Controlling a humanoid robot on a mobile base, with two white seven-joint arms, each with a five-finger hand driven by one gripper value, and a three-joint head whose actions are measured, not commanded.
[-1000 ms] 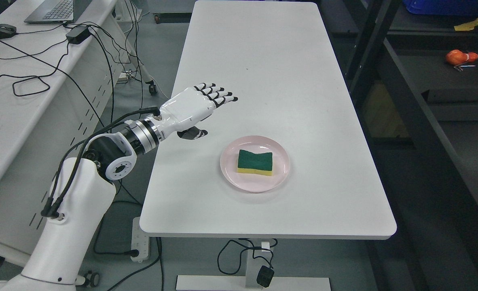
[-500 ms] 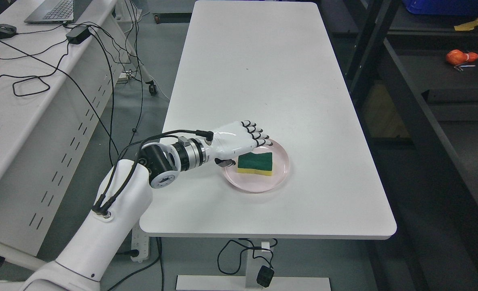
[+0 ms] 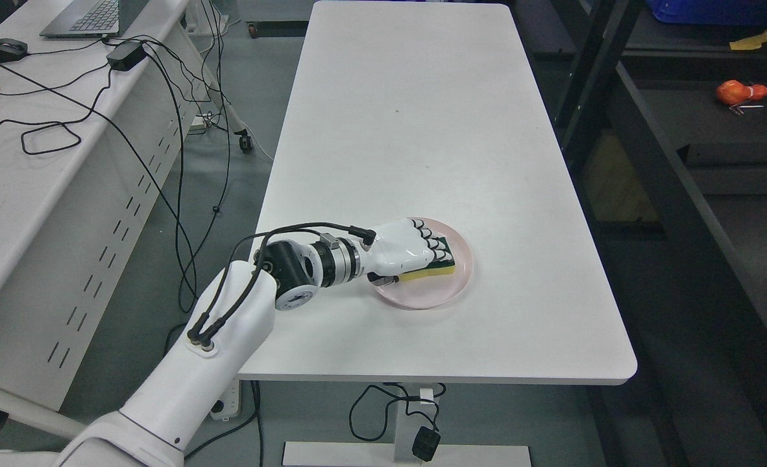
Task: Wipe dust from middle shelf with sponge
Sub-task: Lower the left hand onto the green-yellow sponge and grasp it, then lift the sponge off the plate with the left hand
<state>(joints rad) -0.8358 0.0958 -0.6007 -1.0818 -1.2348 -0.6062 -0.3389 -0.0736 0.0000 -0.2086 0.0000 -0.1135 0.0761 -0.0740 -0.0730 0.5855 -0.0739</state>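
Having dropped onto the plate (image 3: 458,279), the left hand (image 3: 404,251) curls its fingers (image 3: 434,241) over the sponge (image 3: 437,267); plate nudged right on the tabletop (image 3: 422,117).

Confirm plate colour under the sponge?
Pale pink. The plate shows in the head view, with the left hand over the sponge.

left hand (image 3: 408,250) lowered, now covering sponge (image 3: 437,268) | plate (image 3: 458,285) nudged right
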